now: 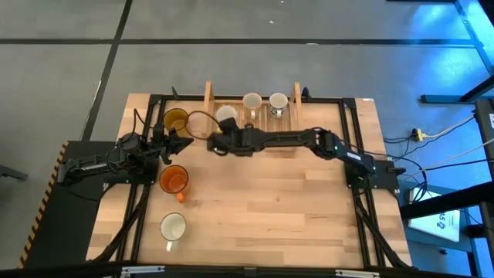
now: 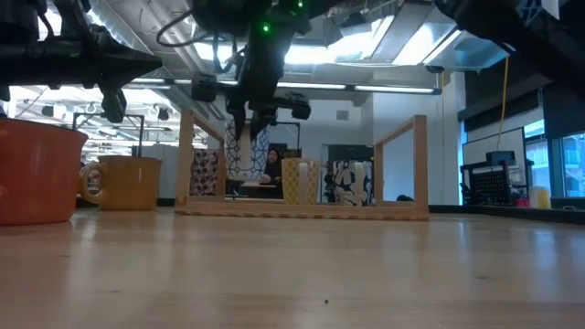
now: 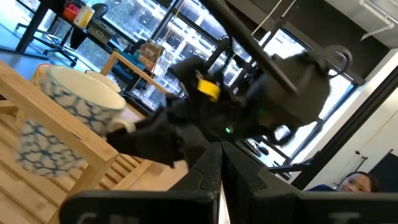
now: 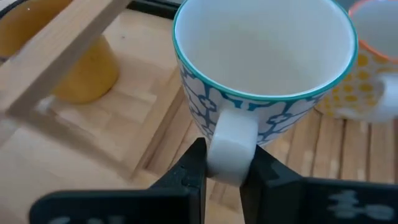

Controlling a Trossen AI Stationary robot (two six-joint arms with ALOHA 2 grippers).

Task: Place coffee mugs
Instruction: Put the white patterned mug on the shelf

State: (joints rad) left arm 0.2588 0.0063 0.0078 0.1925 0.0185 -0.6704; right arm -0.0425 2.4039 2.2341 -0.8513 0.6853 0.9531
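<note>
White ceramic fills our right wrist view: the right pincer is clenched on the handle of a blue-patterned mug, its dark fingers pressed to either side of the loop. In the high view we find that pincer at upper centre, holding the mug over the left end of the slatted wooden tray. Two more pale mugs stand in the tray just to its right. Outward to the left, the amber-yellow mug sits on the table beside the tray. The left pincer, fingers pressed shut and empty, rests at centre left, between the amber mug and the orange mug below it. A last white mug stands at lower left, well apart from the tray.
</note>
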